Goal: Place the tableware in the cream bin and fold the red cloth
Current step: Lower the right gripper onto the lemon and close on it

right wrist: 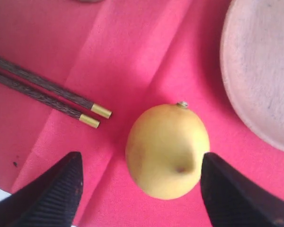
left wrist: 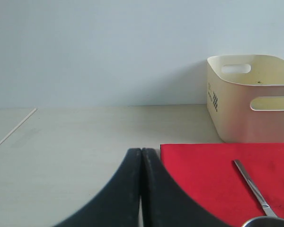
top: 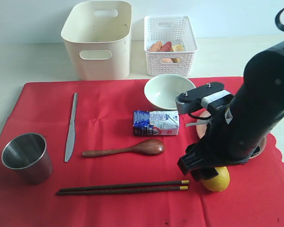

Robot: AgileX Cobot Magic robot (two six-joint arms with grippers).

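Right wrist view: right gripper (right wrist: 142,157) hung low over red cloth (right wrist: 47,33), jaws wide, straddling lemon (right wrist: 166,150), possibly grazing one side. Dark chopsticks (right wrist: 42,82), gold-tipped, lay beside lemon on cloth; left gripper (left wrist: 141,151) closed.

My outside camera looks down over the red cloth (top: 47,109) toward the cream bin (top: 98,38). The left wrist camera sits low and faces the same bin; the right one looks straight down, close on the lemon (right wrist: 167,150).

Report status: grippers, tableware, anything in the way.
Left gripper shut; right gripper open astride the lemon. Bowl, plate, cup, knife, spoon, chopsticks all on the red cloth; bin looks empty. Lemon and milk carton also on cloth.
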